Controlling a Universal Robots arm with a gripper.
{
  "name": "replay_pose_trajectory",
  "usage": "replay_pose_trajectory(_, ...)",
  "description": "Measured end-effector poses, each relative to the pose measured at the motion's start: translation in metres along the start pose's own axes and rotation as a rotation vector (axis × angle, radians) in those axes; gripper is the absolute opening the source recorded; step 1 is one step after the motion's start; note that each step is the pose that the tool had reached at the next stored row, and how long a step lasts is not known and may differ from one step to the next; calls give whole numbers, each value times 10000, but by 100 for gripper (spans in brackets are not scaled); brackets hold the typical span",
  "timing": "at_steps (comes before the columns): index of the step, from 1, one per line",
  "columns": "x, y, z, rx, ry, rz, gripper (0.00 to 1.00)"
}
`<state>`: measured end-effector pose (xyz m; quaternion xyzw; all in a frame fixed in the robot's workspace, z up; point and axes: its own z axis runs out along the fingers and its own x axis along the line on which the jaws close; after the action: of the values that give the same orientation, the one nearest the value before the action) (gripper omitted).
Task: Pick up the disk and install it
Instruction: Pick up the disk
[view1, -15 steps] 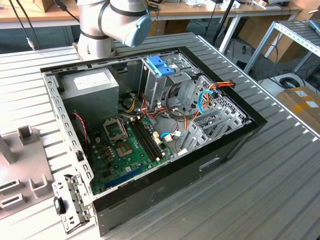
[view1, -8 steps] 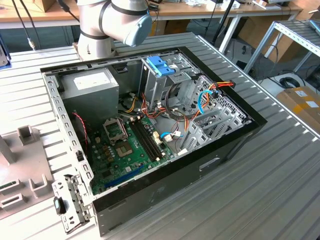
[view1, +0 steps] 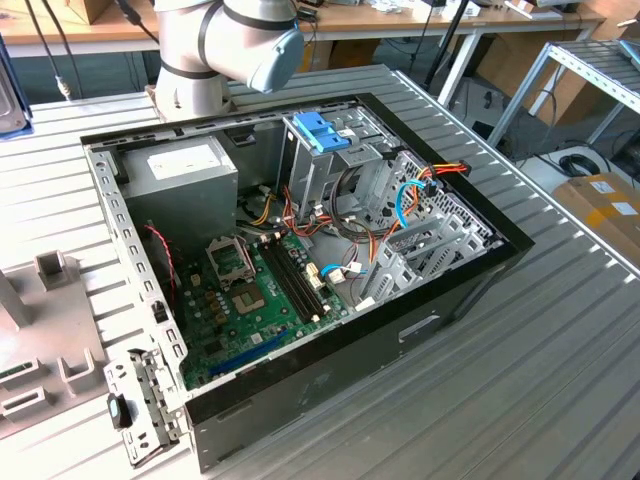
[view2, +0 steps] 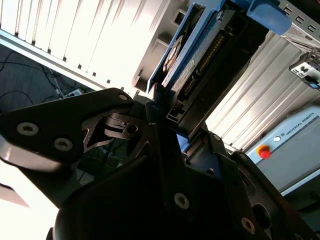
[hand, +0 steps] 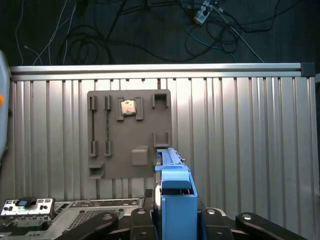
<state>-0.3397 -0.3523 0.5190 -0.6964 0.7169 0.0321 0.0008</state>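
In both wrist views the disk (view2: 186, 59) sits edge-on between my dark fingers. It is a flat drive with a blue plastic rail (hand: 175, 197) along its edge and a row of connector pins showing. My gripper (view2: 170, 112) is shut on its lower end and holds it up in the air above the ribbed metal table (hand: 240, 140). In the first wrist view the gripper (hand: 175, 217) and the disk hang over the table beside the grey parts tray (hand: 112, 165).
The open computer case (view1: 300, 250) lies on the table, with a metal drive cage with a blue handle (view1: 325, 130), a grey power-supply box (view1: 185, 170) and a green motherboard (view1: 250, 300) inside. The parts tray holds a chip (hand: 128, 107). A pendant with a red button (view2: 264, 151) lies nearby.
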Motion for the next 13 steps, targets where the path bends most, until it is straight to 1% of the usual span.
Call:
replay_pose_trajectory(5, -2, -68, -2, 0, 0, 0, 37)
replay_pose_trajectory(6, -3, -91, -3, 0, 0, 0, 37)
replay_pose_trajectory(13, -5, -172, -4, 0, 0, 0, 37)
